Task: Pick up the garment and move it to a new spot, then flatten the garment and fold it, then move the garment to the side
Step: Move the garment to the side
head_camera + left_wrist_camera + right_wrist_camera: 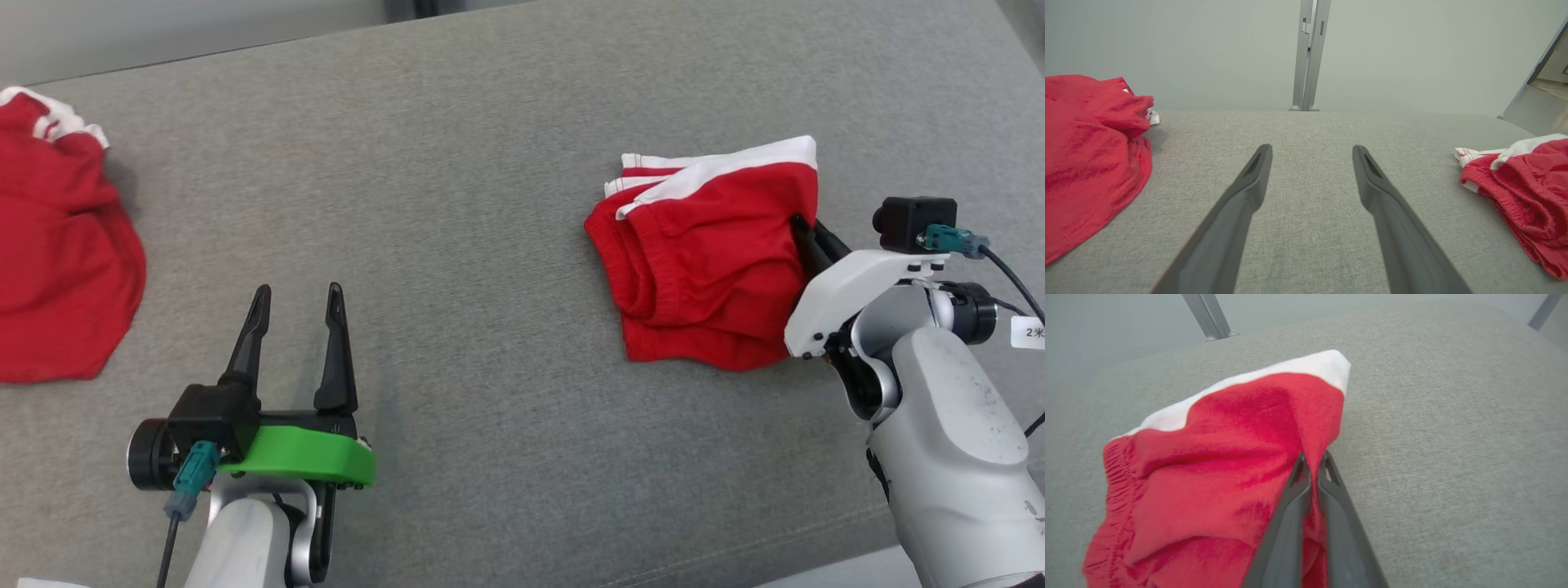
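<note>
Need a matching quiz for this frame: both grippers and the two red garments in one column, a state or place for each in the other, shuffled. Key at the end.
Things:
1. left gripper
2. right gripper
3. folded garment
4. crumpled garment

States or places:
A. lying loose at the robot's far left
B. shut on red cloth
C. open, holding nothing
D. pinched at its right edge, on the robot's right

Pairs: 1-C, 2-B, 3-D, 4-A
</note>
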Tool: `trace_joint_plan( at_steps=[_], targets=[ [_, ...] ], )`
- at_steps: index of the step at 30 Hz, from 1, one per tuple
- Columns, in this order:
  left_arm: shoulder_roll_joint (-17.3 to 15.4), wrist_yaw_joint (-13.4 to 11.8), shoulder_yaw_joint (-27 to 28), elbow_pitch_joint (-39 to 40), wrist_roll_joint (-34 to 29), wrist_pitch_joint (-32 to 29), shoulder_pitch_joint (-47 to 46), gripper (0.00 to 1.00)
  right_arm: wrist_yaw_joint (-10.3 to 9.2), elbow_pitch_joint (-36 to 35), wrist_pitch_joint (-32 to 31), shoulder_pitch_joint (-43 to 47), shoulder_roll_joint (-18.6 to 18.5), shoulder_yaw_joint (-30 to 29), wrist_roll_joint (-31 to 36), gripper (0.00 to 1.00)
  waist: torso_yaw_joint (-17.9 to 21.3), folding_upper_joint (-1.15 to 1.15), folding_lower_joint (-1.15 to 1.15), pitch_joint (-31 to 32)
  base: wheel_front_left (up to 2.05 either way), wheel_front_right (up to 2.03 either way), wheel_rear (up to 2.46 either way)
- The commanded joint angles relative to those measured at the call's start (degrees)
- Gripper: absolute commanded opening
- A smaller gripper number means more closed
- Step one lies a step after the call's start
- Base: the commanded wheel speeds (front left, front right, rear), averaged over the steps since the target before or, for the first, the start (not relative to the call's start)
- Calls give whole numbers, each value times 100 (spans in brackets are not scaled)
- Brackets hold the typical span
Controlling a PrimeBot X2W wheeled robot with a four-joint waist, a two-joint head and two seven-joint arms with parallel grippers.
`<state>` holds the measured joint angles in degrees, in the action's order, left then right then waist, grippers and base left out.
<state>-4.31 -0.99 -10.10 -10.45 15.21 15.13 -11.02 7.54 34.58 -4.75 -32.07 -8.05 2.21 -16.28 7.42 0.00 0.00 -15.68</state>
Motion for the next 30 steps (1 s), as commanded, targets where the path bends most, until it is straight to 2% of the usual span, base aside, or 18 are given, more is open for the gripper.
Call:
trace_joint_plan(
  at_steps=[1,7,12,20,26,30],
  targets=[
    [-76,20,-20,8,-58,-21,-147,100,-10,45,106,-118,23,-79,44,0,891,0,0,-506,0,0,0],
    [-197,40,-102,108,-142,-151,-321,100,-10,236,363,-231,138,-273,81,0,1312,0,0,-699,0,0,0],
    [-260,42,-153,207,-169,-239,-369,100,-10,444,511,-309,208,-289,88,0,1361,0,0,-787,0,0,0],
    [-293,-4,-195,297,-160,-278,-356,100,-10,874,642,-708,51,-359,326,0,995,0,0,-809,0,0,0],
    [-305,-27,-244,400,-164,-288,-330,100,-10,1258,590,-1294,-367,-515,616,0,604,0,0,-855,0,0,0],
    [-303,-42,-279,497,-145,-317,-306,100,-10,1580,482,-1686,-778,-724,891,0,354,0,0,-925,0,0,0]
  ],
)
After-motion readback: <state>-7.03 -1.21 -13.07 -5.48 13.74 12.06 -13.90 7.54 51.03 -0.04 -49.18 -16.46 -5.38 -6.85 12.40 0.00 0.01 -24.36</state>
